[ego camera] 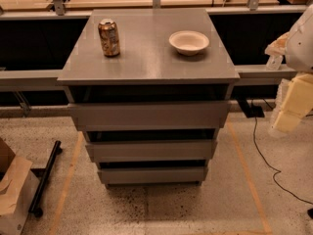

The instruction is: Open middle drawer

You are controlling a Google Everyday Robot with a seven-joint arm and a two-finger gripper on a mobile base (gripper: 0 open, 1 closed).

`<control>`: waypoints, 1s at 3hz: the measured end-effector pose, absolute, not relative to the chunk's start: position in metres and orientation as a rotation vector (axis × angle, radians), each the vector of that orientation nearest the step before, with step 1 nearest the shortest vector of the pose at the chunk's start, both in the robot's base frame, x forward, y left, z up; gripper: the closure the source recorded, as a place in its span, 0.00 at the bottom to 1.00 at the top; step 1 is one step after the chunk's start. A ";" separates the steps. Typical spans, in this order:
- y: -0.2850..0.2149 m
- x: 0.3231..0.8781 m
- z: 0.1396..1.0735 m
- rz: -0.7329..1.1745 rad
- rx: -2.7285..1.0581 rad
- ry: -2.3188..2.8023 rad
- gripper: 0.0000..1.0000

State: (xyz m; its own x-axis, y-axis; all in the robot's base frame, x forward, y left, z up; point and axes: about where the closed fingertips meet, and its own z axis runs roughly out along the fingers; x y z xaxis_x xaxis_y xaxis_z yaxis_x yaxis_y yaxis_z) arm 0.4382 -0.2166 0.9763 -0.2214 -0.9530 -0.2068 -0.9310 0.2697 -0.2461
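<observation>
The middle drawer (pixel 151 151) is sitting in the lower centre of the frame. Its plain grey front is facing the camera, with a dark gap running above it, and it is lying between a wider drawer (pixel 149 115) above and a narrower drawer (pixel 152 175) below. All three are hanging under the grey table (pixel 146 62).

On the table, a copper-coloured can (pixel 108 37) is standing upright at upper left, its label too blurred to read. A pale bowl (pixel 189 42) is resting well apart from it at upper right.

The gripper (pixel 289 112) is hovering at the right edge of the frame, clear of the table, and it is released.

A black cable (pixel 264 153) is trailing over the speckled floor (pixel 161 209) below it. A black rod (pixel 45 177) and a brown cardboard box (pixel 12 190) are lying at lower left, and orange tape lines (pixel 68 175) are bordering the table.
</observation>
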 end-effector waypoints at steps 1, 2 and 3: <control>-0.217 0.438 0.976 -0.099 -1.724 2.231 0.00; -0.219 0.442 0.967 -0.134 -1.697 2.219 0.00; -0.218 0.446 0.940 -0.115 -1.676 2.194 0.00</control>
